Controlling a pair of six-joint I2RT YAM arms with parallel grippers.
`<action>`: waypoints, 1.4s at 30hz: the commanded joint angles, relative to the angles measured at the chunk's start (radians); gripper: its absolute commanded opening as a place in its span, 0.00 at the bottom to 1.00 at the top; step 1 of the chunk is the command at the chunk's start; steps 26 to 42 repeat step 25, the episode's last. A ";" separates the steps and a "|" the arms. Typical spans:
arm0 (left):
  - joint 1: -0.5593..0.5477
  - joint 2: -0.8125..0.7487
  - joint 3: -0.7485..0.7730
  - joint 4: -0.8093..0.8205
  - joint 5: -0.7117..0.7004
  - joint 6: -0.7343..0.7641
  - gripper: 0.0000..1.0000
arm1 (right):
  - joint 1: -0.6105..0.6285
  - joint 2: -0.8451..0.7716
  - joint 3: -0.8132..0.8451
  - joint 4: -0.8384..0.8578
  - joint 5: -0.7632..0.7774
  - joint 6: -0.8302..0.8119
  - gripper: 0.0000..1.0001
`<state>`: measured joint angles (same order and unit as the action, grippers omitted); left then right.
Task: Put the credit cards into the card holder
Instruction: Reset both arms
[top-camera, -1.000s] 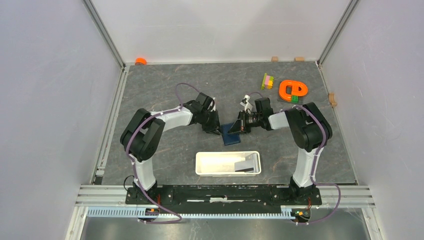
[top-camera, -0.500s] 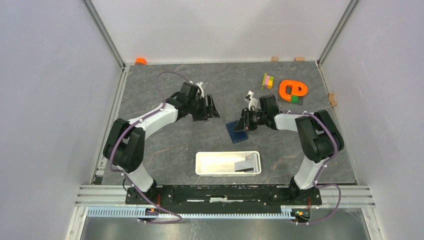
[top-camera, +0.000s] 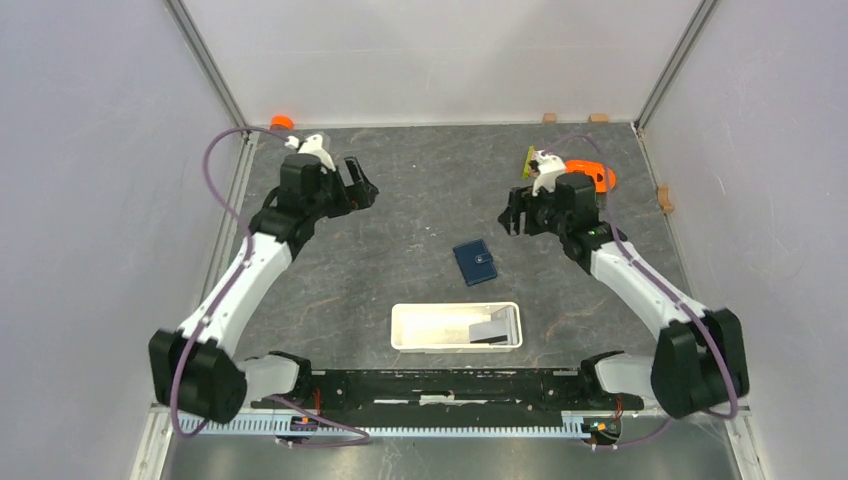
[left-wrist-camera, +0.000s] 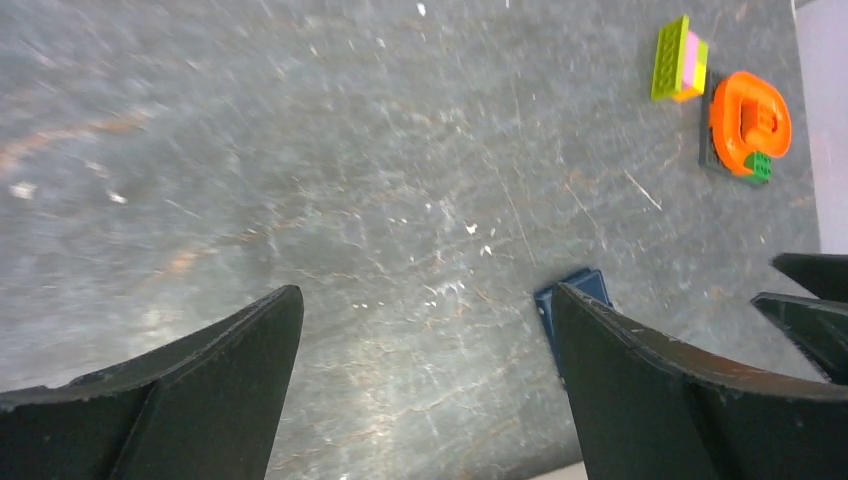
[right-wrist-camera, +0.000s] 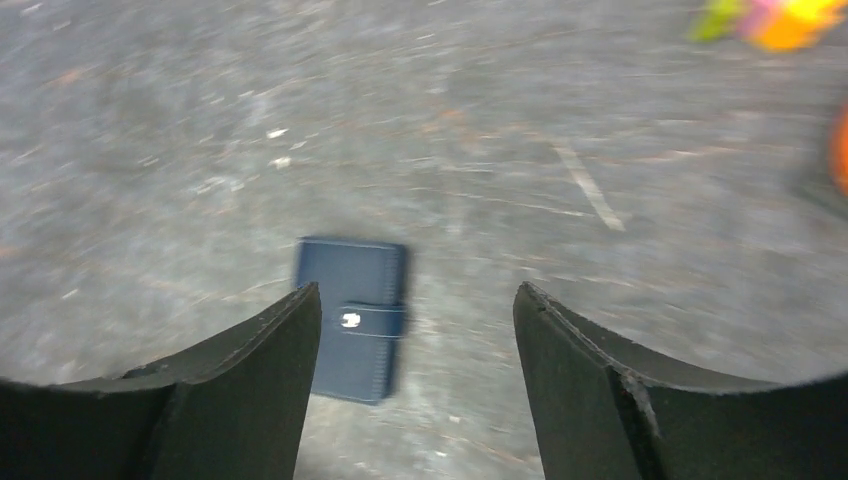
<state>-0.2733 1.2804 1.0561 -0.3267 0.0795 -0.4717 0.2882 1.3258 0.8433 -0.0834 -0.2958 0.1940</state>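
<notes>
The card holder lies folded shut on the table just beyond the white tray (overlapping grey cards rest inside that tray), and I see the left gripper and right gripper raised farther beyond it, jaws apart, gripping nothing.

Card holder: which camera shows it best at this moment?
Top external: the card holder lies closed on the table, whole, sharp and unobstructed. The right wrist view shows it larger, with the snap tab visible, but motion-blurred. The left wrist view catches just part of it.
</notes>
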 joint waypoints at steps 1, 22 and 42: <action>0.000 -0.200 -0.028 -0.021 -0.239 0.145 1.00 | -0.009 -0.172 -0.098 0.030 0.399 -0.089 0.76; 0.000 -0.592 -0.236 0.001 -0.450 0.330 1.00 | -0.009 -0.602 -0.477 0.381 0.664 -0.242 0.79; 0.000 -0.576 -0.226 -0.010 -0.469 0.327 1.00 | -0.009 -0.604 -0.473 0.382 0.643 -0.234 0.79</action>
